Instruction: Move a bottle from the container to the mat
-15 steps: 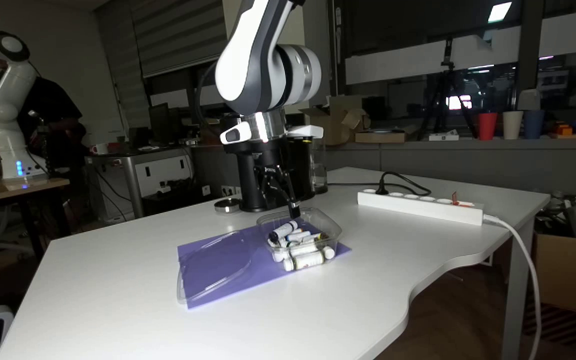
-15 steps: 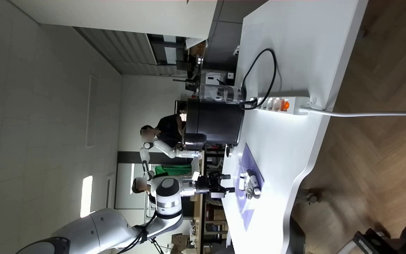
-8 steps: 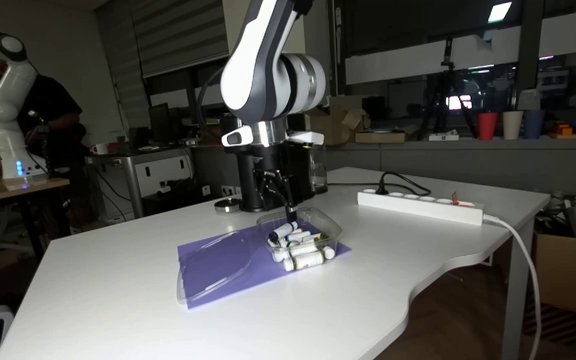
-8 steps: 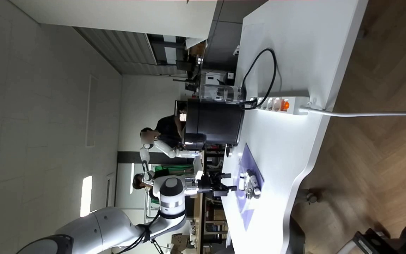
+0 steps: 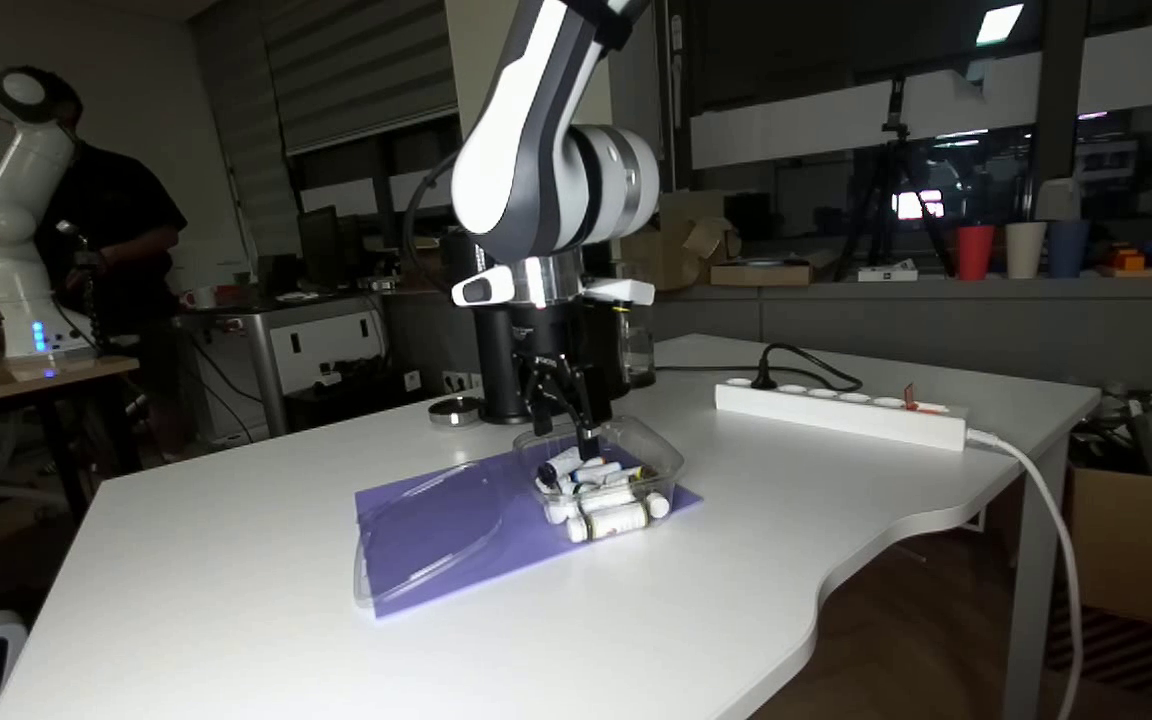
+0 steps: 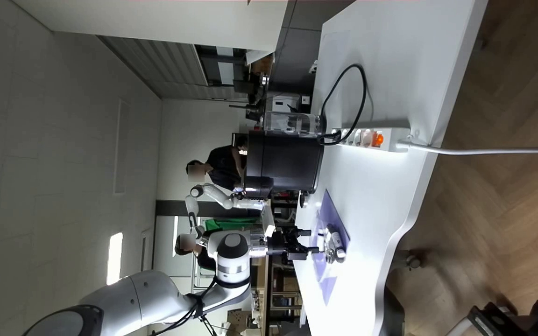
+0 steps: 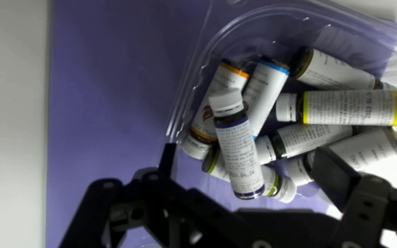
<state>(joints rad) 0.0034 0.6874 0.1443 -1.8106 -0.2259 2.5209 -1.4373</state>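
Note:
Several white-labelled bottles lie jumbled in a clear plastic container (image 5: 674,458), which stands on the purple mat (image 5: 526,550). The container's rim (image 7: 184,103) and the mat (image 7: 105,96) also show in the wrist view. A bottle with purple bands (image 7: 238,151) lies on top of the pile, tilted over other bottles; it also shows in an exterior view (image 5: 564,462). My gripper (image 7: 248,156) is open and empty, pointing down, its fingers on either side of the top bottle and apart from it. In both exterior views the gripper (image 5: 566,436) (image 6: 314,241) is low over the container.
A clear lid (image 5: 361,585) lies on the mat beside the container. A tall black bin (image 6: 290,161) stands behind, with a round metal lid (image 5: 454,411) near it. A white power strip (image 5: 841,415) with a black cable (image 6: 362,93) lies on the white table (image 5: 236,560).
My gripper has come down closer to the bottles. It stays open. The bottles, container and mat have not moved.

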